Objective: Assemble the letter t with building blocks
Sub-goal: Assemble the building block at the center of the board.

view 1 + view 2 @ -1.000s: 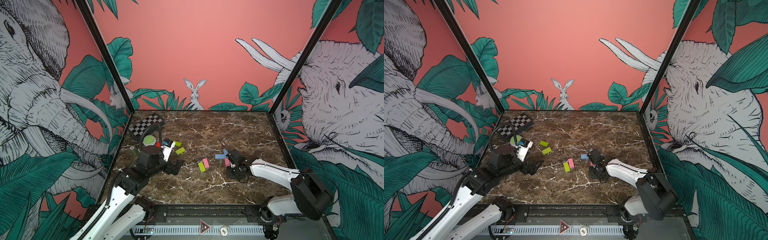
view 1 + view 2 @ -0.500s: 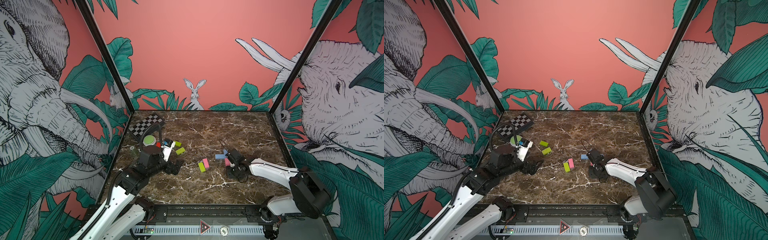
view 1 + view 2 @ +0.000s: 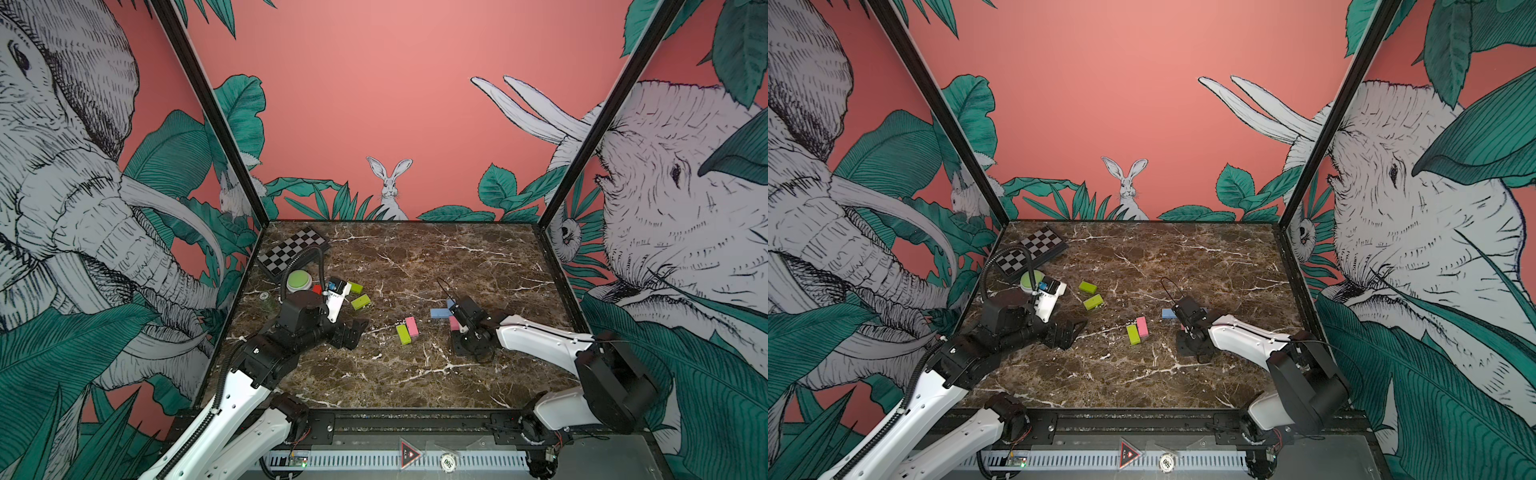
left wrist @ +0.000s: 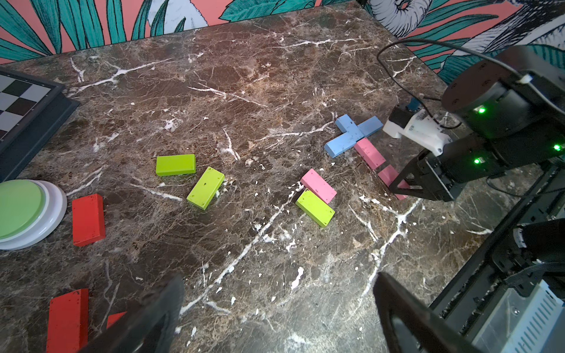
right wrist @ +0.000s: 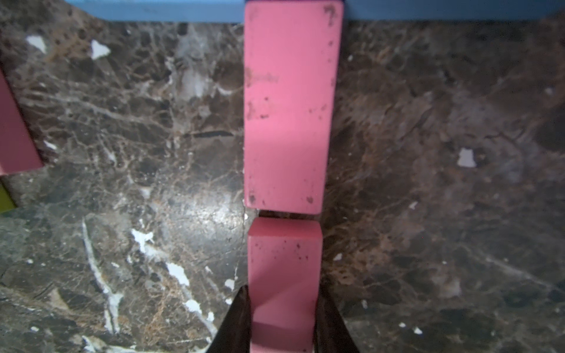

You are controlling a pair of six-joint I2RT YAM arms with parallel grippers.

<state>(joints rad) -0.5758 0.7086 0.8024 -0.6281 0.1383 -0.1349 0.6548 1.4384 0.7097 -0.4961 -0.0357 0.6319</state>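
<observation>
**Item: held pink block, stem piece of the letter**

- Holder: right claw, closed across the block's narrow width at its near end.
- Location: right half of the counter, low over the surface. Whether it sits flat cannot be told.
- Key relation: its long axis runs straight away from the claw, in line with the placed pink block. Only a thin gap separates their ends, and the placed block's far end touches the blue crossbar.
- Judged next move: a short push or set-down along that axis, then release.
- Room: bare counter on both sides of the stem. The spare pink block and lime block lie apart, toward the left arm.
- Left claw: wide open and empty, well off — the right arm is much nearer.
</observation>
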